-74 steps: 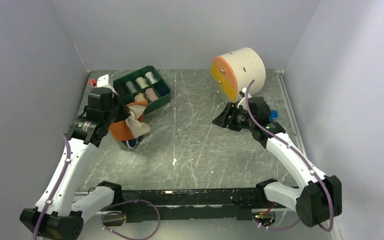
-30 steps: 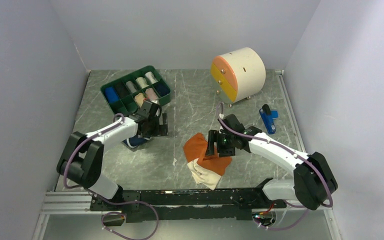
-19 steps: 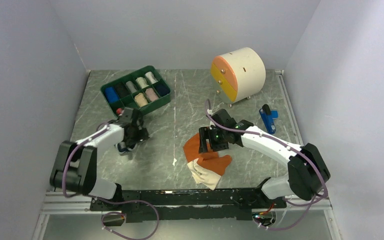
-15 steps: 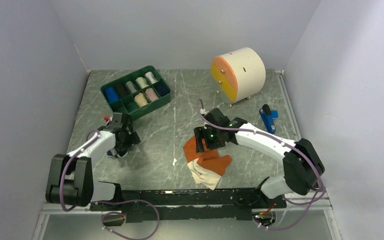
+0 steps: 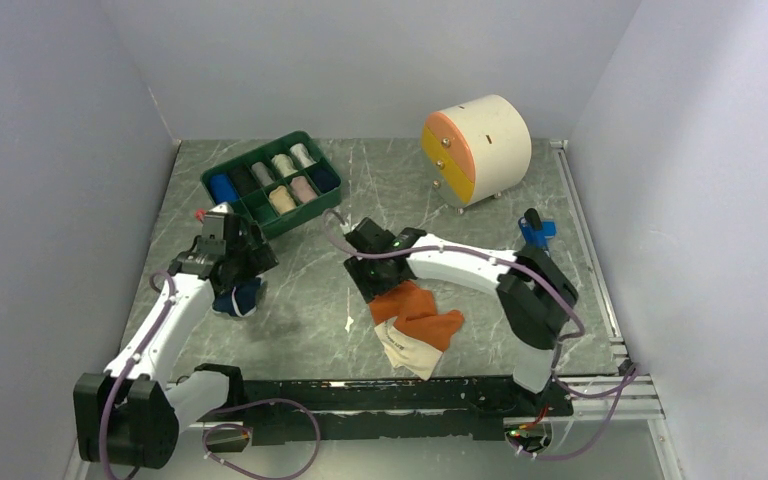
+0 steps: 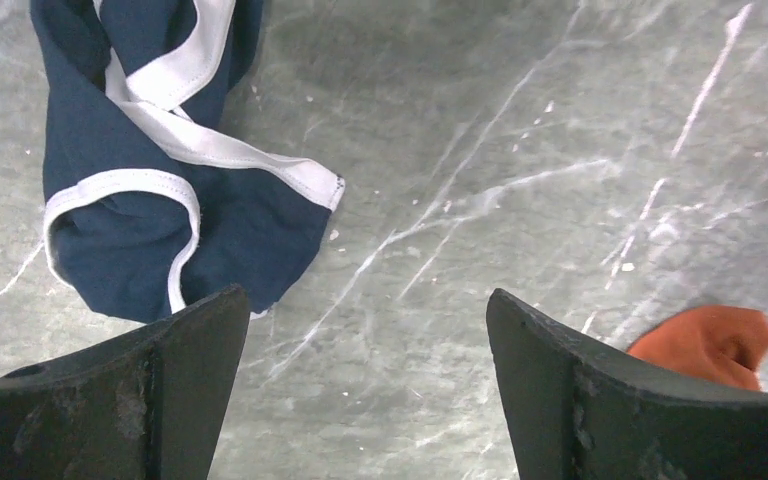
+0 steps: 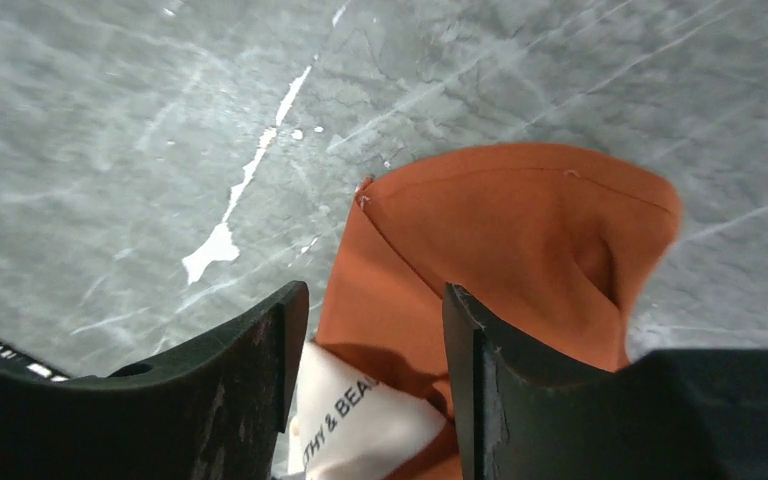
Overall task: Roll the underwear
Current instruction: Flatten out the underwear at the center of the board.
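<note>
The orange-rust underwear (image 5: 422, 312) lies rumpled on the table's middle, its cream waistband (image 5: 406, 352) toward the near edge. My right gripper (image 5: 377, 284) hangs over its upper left edge. In the right wrist view the jaws stand part open, straddling the orange cloth (image 7: 505, 240) and the cream band (image 7: 360, 420), and clamp nothing. The navy underwear (image 5: 239, 299) with white trim lies crumpled at the left. My left gripper (image 5: 236, 268) hovers just behind it, wide open and empty (image 6: 363, 300). The navy cloth (image 6: 150, 170) lies off its left finger, and an orange tip (image 6: 710, 340) shows at the right.
A green tray (image 5: 305, 218) holding several cloth rolls stands at the back left, close behind the left gripper. A cream drum-shaped drawer unit (image 5: 485, 140) with an orange and yellow face sits at the back right. A small blue object (image 5: 533, 236) lies near the right wall.
My right gripper slid left across the orange underwear to its upper left edge, and its jaws narrowed. The left gripper came down over the navy underwear, opening wide.
</note>
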Motion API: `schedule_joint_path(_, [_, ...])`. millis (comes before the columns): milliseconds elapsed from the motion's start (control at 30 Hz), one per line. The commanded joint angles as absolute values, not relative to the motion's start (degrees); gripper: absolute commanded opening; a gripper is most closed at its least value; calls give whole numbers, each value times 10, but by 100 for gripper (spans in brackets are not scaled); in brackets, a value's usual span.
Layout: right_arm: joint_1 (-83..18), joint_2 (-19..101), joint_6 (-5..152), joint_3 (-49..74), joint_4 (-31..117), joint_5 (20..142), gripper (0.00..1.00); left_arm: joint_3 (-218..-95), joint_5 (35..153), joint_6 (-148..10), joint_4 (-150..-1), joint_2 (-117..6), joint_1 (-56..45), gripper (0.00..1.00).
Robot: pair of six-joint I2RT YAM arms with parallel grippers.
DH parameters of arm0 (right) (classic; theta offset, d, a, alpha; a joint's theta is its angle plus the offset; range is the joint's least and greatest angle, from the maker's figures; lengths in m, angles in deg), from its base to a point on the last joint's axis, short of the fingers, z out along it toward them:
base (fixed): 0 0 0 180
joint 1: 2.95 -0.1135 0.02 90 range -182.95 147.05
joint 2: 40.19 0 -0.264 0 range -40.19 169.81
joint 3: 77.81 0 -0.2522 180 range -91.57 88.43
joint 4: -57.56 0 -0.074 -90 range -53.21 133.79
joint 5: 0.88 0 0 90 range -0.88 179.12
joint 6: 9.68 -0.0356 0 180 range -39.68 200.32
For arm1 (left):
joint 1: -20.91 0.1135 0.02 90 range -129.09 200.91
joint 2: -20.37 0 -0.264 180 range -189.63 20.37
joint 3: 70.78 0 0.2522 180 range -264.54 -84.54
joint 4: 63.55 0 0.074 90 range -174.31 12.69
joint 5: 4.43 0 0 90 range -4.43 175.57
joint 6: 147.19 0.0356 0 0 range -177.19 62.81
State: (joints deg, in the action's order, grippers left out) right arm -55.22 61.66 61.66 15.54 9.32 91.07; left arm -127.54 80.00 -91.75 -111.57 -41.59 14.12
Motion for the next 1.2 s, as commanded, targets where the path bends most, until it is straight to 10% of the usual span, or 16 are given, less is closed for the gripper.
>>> schedule_joint_path(0, [-568, 655, 604, 139, 83, 942, 55, -1294, 813, -922, -1145, -366, 142, 93])
schedule_joint_path(267, [-596, 718, 584, 129, 85, 980, 43, -1261, 839, -934, -1147, -297, 142, 93])
schedule_joint_path(500, [-580, 759, 569, 38, 70, 980, 0, -1260, 850, -930, -1146, -292, 141, 93])
schedule_joint_path(800, [-375, 662, 405, 85, 249, 779, 0, -1258, 903, -908, -1125, -305, 142, 92])
schedule_joint_path(1167, [-336, 650, 548, 41, 122, 834, 61, -1219, 1001, -903, -1054, -336, 142, 93])
